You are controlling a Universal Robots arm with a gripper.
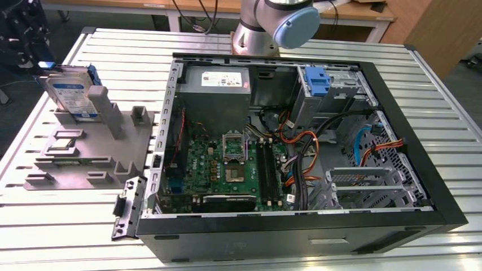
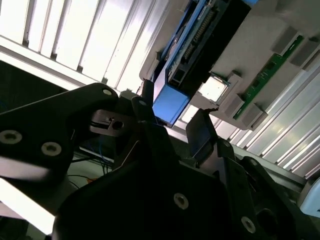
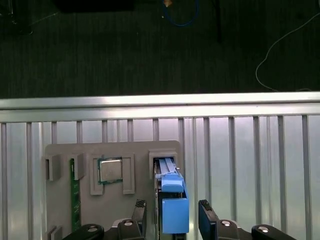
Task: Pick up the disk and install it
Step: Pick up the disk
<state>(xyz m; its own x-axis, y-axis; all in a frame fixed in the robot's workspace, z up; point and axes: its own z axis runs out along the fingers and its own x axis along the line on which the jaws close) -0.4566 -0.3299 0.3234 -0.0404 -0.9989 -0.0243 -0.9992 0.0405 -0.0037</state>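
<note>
The disk (image 1: 69,93) stands on edge in a slot of the grey holder plate (image 1: 90,152) at the exterior view's left, silver-grey with a white-and-blue label and blue rails. In the first wrist view the disk's blue rail end (image 3: 174,212) sits between my two dark fingers (image 3: 207,216), with a small gap on each side. My gripper (image 3: 173,214) is open and straddles the disk's upper end. The second wrist view shows the same: the blue rail end (image 2: 170,104) lies between the fingers (image 2: 201,134) of the gripper (image 2: 172,117).
The open computer case (image 1: 421,186) lies on the slatted metal table (image 1: 452,147), with a drive bay and blue latch (image 1: 319,83) at its far side. The holder plate also carries a processor chip (image 3: 111,170) and a green memory stick (image 3: 75,194). The table edge (image 3: 160,102) is just beyond the holder.
</note>
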